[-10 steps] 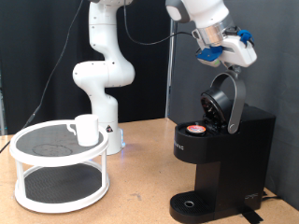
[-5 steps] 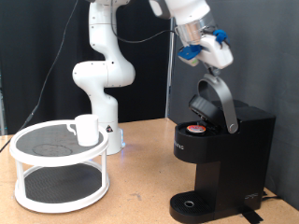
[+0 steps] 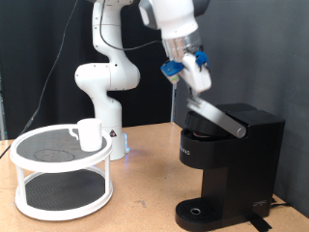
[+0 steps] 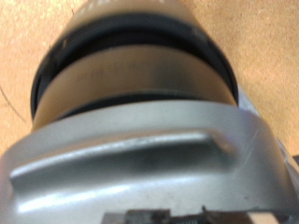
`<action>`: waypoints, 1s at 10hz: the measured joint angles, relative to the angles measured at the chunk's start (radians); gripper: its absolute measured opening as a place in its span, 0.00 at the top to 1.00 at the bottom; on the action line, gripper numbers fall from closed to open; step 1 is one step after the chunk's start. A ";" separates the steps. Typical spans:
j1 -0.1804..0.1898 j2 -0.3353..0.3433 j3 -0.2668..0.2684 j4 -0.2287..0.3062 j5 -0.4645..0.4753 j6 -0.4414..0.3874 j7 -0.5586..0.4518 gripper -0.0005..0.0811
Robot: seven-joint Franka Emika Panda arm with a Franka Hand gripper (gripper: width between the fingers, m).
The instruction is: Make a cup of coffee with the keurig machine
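Blue-padded and white-bodied, my gripper [image 3: 190,70] hangs above the keurig machine [image 3: 232,164], just over the raised end of its silver handle bar [image 3: 214,113]; my fingers are closed, and nothing shows between them. That bar is a smooth, brushed grey strip that slants down toward the exterior view's right across the lid [image 3: 208,126], which sits low and nearly shut on the boxy matte black body. Below it the front of the machine curves into a rounded column, with a round drip base [image 3: 198,213] at the foot. My wrist camera gives what the outside camera cannot: a close, blurred look down at the lid's [image 4: 135,75] rounded dark dome, ringed by a black rim, with the curved grey handle [image 4: 140,163] filling the nearer part of the frame and tan tabletop [image 4: 266,56] around it. The outside camera alone shows the cup [image 3: 89,134], a small plain white ceramic mug, standing on the top tier of a white round mesh stand [image 3: 60,172] at the exterior view's left, well apart from my gripper and from the machine, on the wooden table [image 3: 145,208].
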State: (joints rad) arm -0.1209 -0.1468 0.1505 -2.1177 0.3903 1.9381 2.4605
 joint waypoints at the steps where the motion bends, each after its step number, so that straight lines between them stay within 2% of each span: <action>1: -0.004 0.007 -0.003 -0.022 -0.004 0.020 -0.002 0.99; 6: -0.026 0.056 -0.021 -0.127 -0.008 0.152 -0.067 0.99; 10: -0.041 0.097 -0.033 -0.174 -0.005 0.227 -0.125 0.99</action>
State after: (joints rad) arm -0.1615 -0.0500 0.1171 -2.2917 0.3849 2.1652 2.3354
